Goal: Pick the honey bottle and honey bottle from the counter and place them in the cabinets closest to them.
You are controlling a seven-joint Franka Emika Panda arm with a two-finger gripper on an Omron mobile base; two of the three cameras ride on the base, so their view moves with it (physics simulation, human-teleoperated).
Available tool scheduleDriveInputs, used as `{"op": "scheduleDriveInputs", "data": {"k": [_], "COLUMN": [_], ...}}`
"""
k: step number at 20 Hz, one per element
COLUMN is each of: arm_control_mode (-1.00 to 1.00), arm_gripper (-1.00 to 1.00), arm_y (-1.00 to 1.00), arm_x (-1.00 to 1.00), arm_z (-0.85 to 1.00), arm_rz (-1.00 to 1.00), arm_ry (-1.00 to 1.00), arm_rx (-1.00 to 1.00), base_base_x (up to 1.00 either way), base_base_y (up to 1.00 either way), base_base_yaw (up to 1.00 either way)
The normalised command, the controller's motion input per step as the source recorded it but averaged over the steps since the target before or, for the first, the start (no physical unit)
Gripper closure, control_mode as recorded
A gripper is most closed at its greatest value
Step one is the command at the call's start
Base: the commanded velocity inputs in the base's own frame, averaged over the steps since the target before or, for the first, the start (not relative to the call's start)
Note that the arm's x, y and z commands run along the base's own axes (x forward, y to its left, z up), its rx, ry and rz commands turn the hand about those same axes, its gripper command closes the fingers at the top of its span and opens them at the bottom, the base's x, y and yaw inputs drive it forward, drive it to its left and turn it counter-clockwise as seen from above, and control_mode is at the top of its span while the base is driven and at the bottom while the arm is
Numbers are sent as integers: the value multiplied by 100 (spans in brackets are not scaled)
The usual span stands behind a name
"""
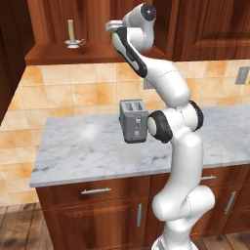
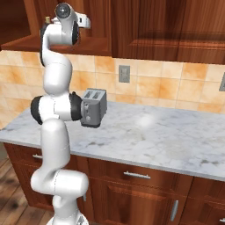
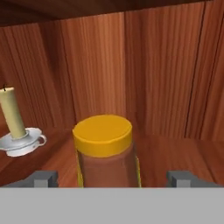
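The honey bottle [image 3: 106, 151] stands on the cabinet shelf [image 3: 175, 148] at lower centre, right of the candle [image 3: 13, 118]. Your gripper [image 3: 112, 178] is wide open, holding nothing. Pull straight back, so the fingers do not touch the bottle.

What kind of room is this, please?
Most likely a home kitchen: a toaster stands on a marble counter, a tiled backsplash runs behind it, and wooden wall cabinets hang above.
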Motion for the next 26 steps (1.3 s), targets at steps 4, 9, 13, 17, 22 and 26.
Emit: {"op": "scheduleDriveInputs", "data": {"k": [4, 9, 13, 17, 22, 26], "arm_control_mode": [-100, -100, -100, -100, -100, -100], "arm_gripper": [-100, -100, -100, -100, -100, -100], "arm_y": [12, 3, 0, -8, -26, -28], "arm_x": [-87, -100, -100, -94, -100, -96], "arm_z": [13, -3, -12, -4, -5, 0], "arm_rz": [1, 3, 2, 0, 0, 0], "arm_ry": [-8, -12, -3, 0, 0, 0], "arm_rx": [-5, -6, -7, -5, -1, -1], "base_base_x": [0, 0, 0, 0, 0, 0], "base_base_y": [0, 0, 0, 0, 0, 0], "base_base_yaw": [0, 0, 0, 0, 0, 0]}}
